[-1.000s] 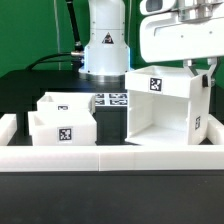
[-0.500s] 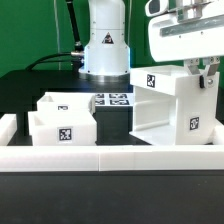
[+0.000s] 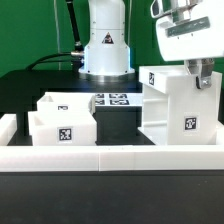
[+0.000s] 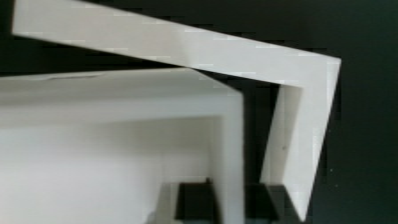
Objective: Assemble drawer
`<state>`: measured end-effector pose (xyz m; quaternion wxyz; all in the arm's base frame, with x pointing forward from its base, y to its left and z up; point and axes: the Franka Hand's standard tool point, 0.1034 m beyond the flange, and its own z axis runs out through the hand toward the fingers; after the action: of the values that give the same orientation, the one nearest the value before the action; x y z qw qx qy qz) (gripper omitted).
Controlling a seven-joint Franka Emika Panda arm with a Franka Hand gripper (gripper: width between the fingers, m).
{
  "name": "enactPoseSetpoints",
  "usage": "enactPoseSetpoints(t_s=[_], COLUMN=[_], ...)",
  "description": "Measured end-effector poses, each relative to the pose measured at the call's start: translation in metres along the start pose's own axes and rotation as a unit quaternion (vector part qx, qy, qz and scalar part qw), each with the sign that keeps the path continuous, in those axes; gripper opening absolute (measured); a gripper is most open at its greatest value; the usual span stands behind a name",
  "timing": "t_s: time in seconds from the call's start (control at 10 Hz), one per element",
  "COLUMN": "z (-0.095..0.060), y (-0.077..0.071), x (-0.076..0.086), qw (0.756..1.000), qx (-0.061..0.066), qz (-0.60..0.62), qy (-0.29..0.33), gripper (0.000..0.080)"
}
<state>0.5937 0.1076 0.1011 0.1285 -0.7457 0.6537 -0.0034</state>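
The drawer's tall white housing (image 3: 170, 110) stands at the exterior view's right, open side facing left, with square tags on top and on its side. My gripper (image 3: 203, 72) comes down from above and is shut on the top edge of the housing's right wall. In the wrist view the two dark fingers (image 4: 205, 203) straddle a thin white wall of the housing (image 4: 294, 110), with the gripper (image 4: 237, 195) closed on it. Two small open-top trays (image 3: 62, 125) sit side by side at the exterior view's left, one (image 3: 52, 101) behind the other, untouched.
The marker board (image 3: 112, 100) lies flat between the trays and the housing. A low white wall (image 3: 110, 157) edges the table's front and sides. The robot's white base (image 3: 105, 45) stands at the back centre, with black cables behind it.
The gripper and the housing it holds have turned together, nearly in place. The trays and marker board have not moved.
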Motion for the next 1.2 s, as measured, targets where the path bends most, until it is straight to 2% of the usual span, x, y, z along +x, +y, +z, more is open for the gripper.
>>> enactPoseSetpoints(t_s=[0.3,1.0,1.2], z=[0.003,0.01,0.012], y=[-0.012,-0.051,-0.054], x=[0.001,0.007,0.008], qw=[0.998,0.997,0.997], qx=[0.008,0.003,0.0], qz=[0.067,0.072,0.072], qy=[-0.012,-0.023,-0.025], gripper=[0.0048,0.0048,0.0048])
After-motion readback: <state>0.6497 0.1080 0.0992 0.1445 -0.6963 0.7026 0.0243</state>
